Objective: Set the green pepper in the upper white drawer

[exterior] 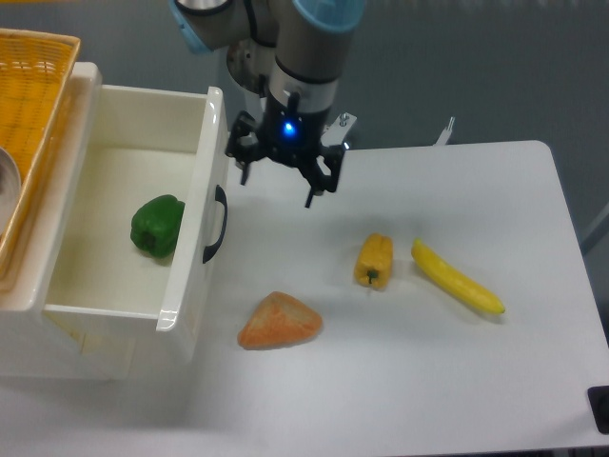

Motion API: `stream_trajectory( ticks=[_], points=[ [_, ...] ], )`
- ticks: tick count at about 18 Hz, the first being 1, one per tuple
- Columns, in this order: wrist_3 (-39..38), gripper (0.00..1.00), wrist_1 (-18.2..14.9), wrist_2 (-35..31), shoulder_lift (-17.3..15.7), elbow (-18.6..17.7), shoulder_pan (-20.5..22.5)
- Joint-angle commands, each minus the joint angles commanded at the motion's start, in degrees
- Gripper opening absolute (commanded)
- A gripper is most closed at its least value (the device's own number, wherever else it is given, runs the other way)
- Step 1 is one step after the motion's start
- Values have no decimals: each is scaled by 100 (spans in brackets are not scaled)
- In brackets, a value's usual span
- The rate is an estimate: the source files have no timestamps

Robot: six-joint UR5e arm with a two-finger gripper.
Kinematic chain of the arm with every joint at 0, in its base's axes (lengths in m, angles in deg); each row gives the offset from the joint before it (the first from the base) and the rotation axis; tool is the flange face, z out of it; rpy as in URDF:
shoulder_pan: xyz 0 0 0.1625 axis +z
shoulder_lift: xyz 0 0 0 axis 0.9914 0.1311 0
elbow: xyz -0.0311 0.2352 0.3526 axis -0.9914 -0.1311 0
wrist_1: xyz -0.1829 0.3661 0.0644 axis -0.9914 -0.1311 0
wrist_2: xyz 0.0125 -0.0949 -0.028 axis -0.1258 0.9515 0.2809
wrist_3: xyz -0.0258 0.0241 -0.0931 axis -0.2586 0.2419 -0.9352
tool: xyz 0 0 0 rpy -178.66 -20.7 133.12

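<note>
The green pepper [157, 226] lies inside the upper white drawer [206, 124], close to its front wall and the curved black handle [216, 225]. The drawer stands pulled out at the table's left. My gripper [278, 177] hangs above the table just right of the drawer's front, well clear of the pepper. Its fingers are spread apart with nothing between them, and a blue light glows on the wrist.
A yellow woven basket [33, 86] sits at the far left behind the drawer. On the table lie an orange wedge-shaped piece [279, 321], a small yellow-orange pepper [373, 260] and a banana [457, 277]. The robot's base [282, 67] stands behind the table.
</note>
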State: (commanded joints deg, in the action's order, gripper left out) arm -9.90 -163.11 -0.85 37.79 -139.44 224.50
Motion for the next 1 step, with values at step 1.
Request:
stream_trajectory(
  ticks=[1],
  points=[
    [0, 100, 9, -79, 70, 0, -9]
  ],
)
